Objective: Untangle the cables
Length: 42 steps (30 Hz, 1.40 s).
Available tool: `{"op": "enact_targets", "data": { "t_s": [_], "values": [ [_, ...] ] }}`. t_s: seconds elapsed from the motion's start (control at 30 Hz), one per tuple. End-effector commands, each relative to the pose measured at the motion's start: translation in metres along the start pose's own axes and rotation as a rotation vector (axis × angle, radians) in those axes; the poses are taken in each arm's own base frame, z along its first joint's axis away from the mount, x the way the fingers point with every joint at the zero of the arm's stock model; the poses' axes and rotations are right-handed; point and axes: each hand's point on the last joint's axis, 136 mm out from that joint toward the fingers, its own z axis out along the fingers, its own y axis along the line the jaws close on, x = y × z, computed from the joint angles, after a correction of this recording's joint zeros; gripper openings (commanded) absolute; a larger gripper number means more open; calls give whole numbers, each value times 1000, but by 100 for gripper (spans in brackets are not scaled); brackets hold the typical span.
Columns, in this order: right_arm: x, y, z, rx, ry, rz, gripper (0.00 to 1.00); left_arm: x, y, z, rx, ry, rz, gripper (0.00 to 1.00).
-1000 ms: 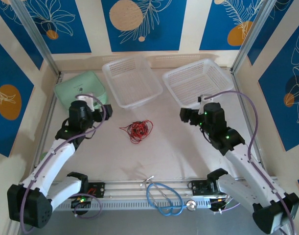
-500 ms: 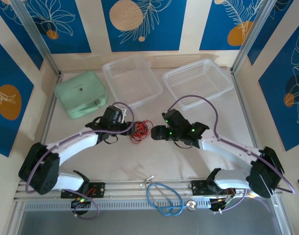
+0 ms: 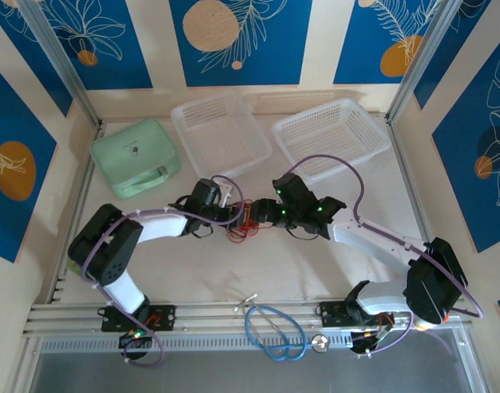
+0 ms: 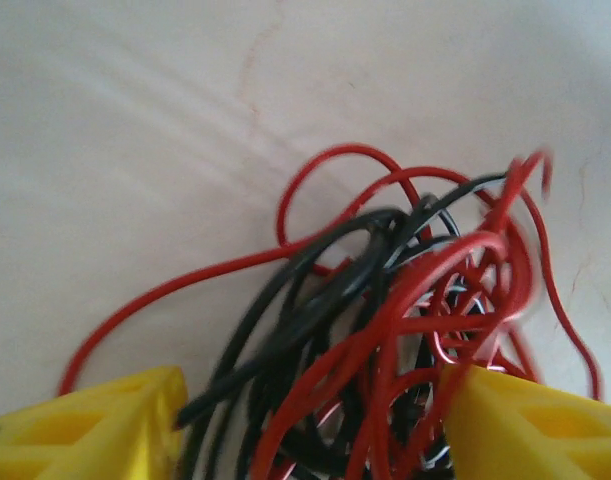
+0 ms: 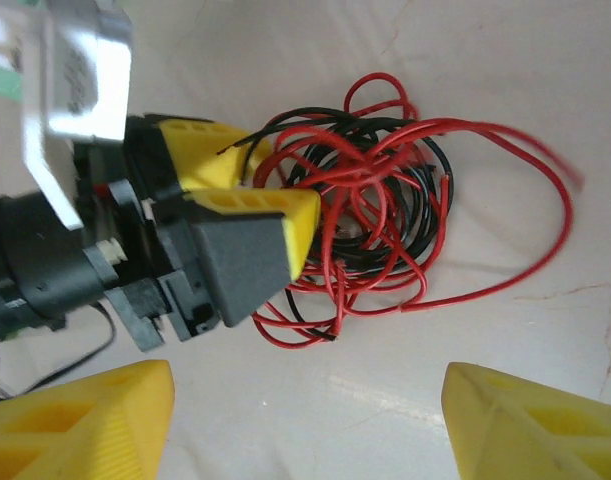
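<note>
Both arms have swung in from the sides and now meet at the middle of the desk (image 3: 192,270), their fingers closer together than half a second ago. On the left, the left fingers (image 4: 95,430) are closing on the cables (image 4: 385,290), with red and black strands packed between the two yellow pads. The lower edge of the wrist view cuts off the bases of these fingers. From above, the tangle lies mid-desk, largely covered by both wrists, so single loops cannot be traced. On the right, the right fingers (image 5: 85,420) stand spread with nothing between them, just short of the tangle. The frame edge cuts them off, and they touch no wire.
</note>
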Motion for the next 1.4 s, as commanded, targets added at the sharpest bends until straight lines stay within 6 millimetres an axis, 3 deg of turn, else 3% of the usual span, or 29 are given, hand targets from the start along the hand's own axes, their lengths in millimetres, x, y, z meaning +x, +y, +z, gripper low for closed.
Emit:
{"op": "enact_targets", "data": {
  "t_s": [0.0, 0.1, 0.2, 0.47, 0.63, 0.87, 1.03, 1.13, 1.23, 1.37],
  "values": [
    [0, 8, -6, -52, 27, 61, 71, 8, -12, 10, 27, 24, 48, 47],
    [-1, 4, -8, -58, 32, 114, 71, 6, -17, 9, 30, 12, 55, 17],
    [-1, -3, -10, -60, 39, 183, 70, 2, -23, 1, 20, -6, 72, 0],
    [6, -16, 0, -2, 78, 188, 68, -25, -55, -47, 76, -91, 67, 0],
    [12, -15, 20, 25, 127, 114, 65, -24, -62, -67, 105, -103, 10, 0],
    [13, 12, 46, -74, 121, 3, 66, -3, -56, -58, 115, -65, -74, 0],
    [17, 0, 68, -12, 154, 40, 64, 13, -53, -45, 142, -43, -141, 0],
    [24, -8, 83, 28, 201, 75, 50, 18, -54, -41, 167, -48, -180, 0],
    [32, -13, 93, 54, 242, 92, 26, 20, -55, -41, 187, -61, -201, 0],
    [32, -18, 89, 90, 230, 89, 4, 21, -54, -45, 184, -68, -211, 0]
  ]
}}
